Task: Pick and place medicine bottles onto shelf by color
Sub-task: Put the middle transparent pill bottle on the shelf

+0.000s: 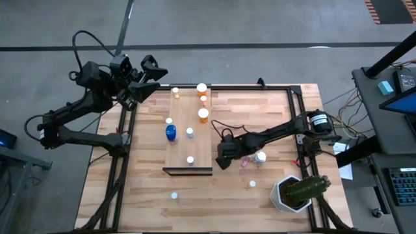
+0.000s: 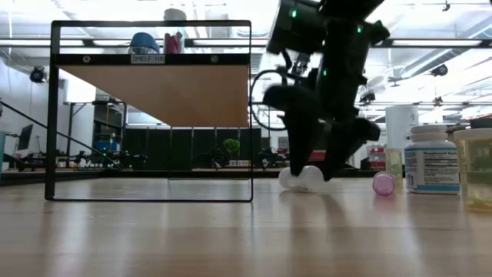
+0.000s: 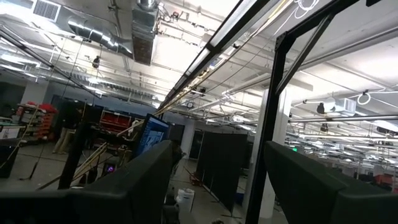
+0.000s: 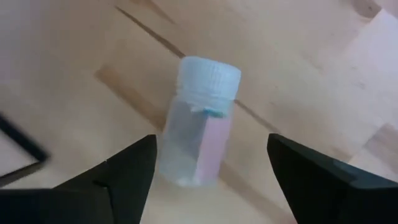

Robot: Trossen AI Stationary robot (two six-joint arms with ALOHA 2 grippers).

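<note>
Between the right end effector [image 4: 211, 180]'s spread fingers, a clear bottle [image 4: 198, 124] with a white cap lies on the bench [image 1: 260, 117] just beside the shelf [image 1: 188, 146], ungripped. On the shelf board's front edge, a tag [image 2: 146, 58] reads "SHELF". Off the shelf's far corner, the left end effector [image 1: 151, 73] hangs with fingers apart, holding nothing.

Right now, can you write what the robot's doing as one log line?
right gripper: open over lying clear bottle, on table beside shelf | left gripper: open, waiting off table | grasp: not yet
</note>
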